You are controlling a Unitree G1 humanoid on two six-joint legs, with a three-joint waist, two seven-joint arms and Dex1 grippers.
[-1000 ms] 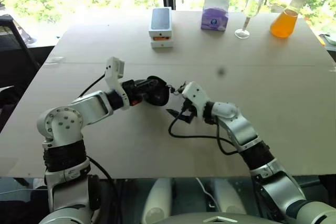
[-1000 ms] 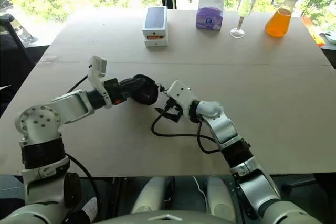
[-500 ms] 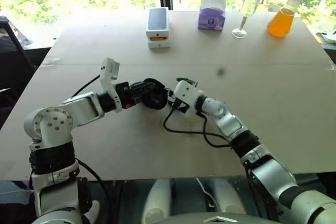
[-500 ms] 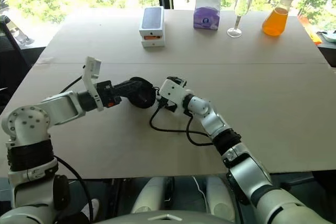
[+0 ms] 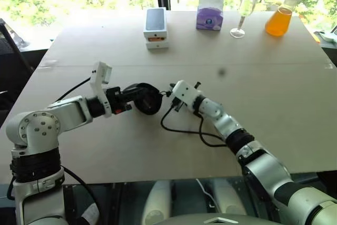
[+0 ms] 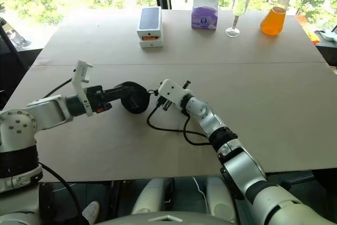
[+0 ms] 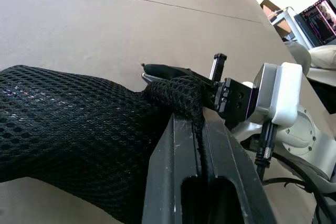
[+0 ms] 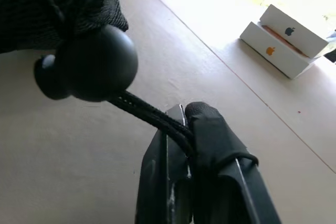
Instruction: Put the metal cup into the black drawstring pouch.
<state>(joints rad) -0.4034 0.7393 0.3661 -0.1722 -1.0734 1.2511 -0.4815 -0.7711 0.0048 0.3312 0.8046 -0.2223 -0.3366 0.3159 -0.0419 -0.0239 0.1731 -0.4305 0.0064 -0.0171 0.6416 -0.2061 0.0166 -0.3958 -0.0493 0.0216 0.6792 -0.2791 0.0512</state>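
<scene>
The right gripper (image 8: 184,124) has just closed on the cord (image 8: 149,111) of the black drawstring pouch (image 5: 145,98), below its round stopper (image 8: 97,64). The left gripper (image 7: 191,129) stays shut on the pouch's mesh, in the middle of the table (image 5: 263,93). I judge the metal cup is already inside, so pulling the cord tight comes next

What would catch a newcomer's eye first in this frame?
Mid-table, both arms meet at the black drawstring pouch: the left tool is shut on its mesh fabric, while the right tool is shut on the black cord just past its round stopper. Along the far edge by the window, the flask of orange liquid stands out next to a wine glass.
</scene>
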